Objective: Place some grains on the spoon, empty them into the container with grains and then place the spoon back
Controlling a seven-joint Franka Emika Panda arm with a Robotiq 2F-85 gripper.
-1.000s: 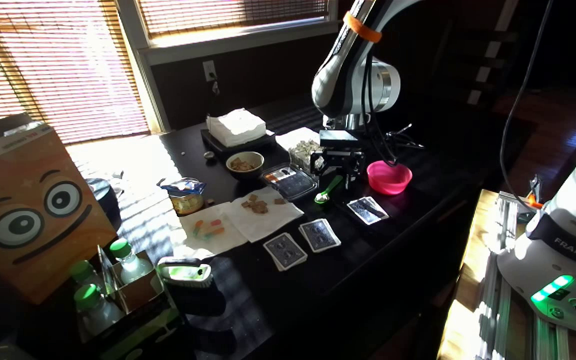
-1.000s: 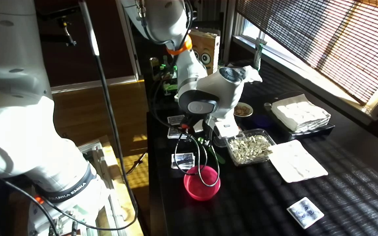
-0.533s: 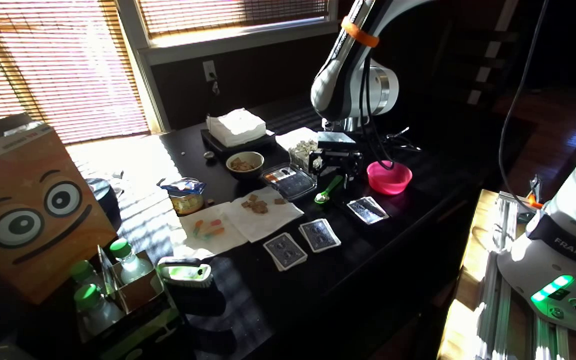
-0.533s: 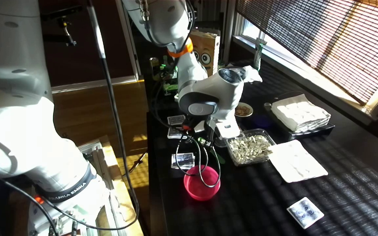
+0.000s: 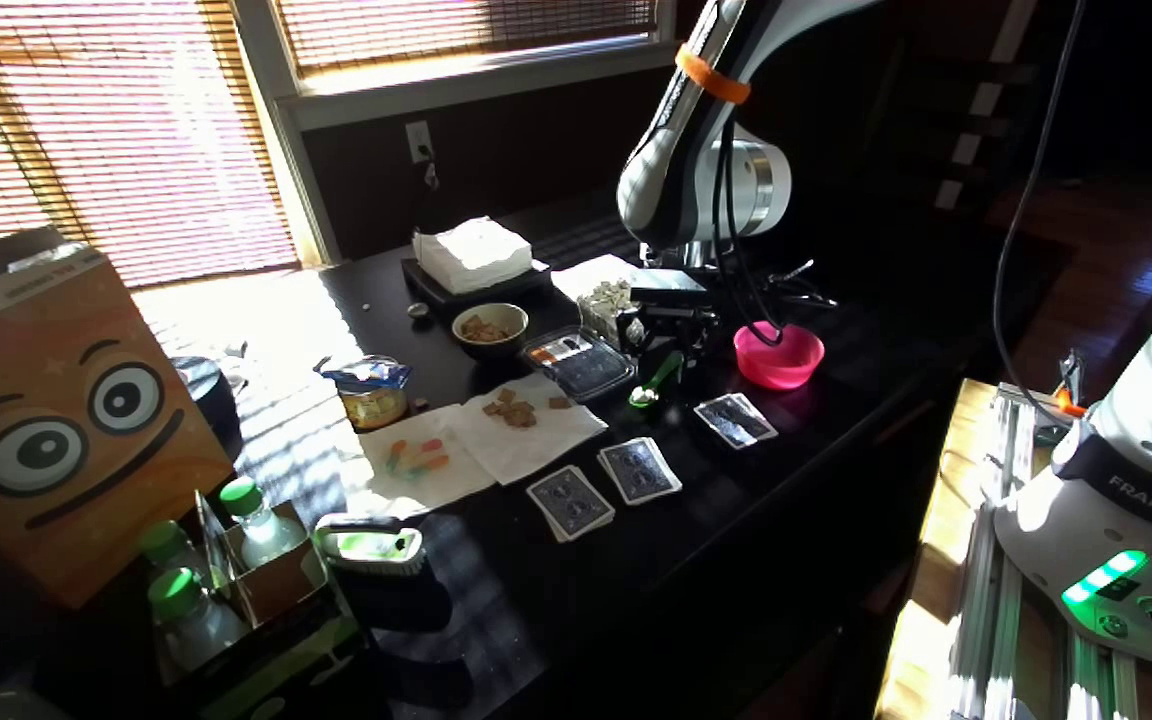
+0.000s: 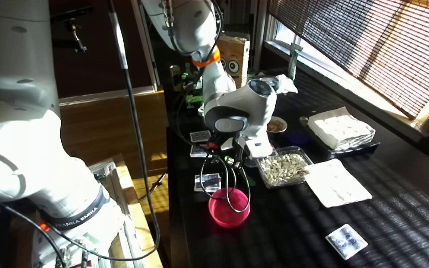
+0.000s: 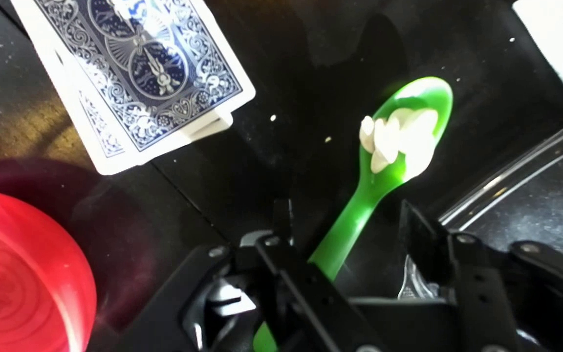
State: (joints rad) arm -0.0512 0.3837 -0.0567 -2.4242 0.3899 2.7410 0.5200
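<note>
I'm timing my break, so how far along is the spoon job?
So far: grains sit on the spoon. In hand, apparently: picking it up; the pincer is open over the handle. Left: gripping, emptying those grains into the nearby tray, returning the spoon.

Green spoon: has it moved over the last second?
No, no visible shift: in an exterior view, the spoon lies where it did relative to the pink bowl.

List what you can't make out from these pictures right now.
Lower handle of the spoon: wrist view, mostly hidden by the gripper.
Exact number of grains on it: wrist view, washed out by glare.
Part of the pink bowl: wrist view, cut off by the left edge.
Part of the grain container: in an exterior view, hidden behind the gripper.
</note>
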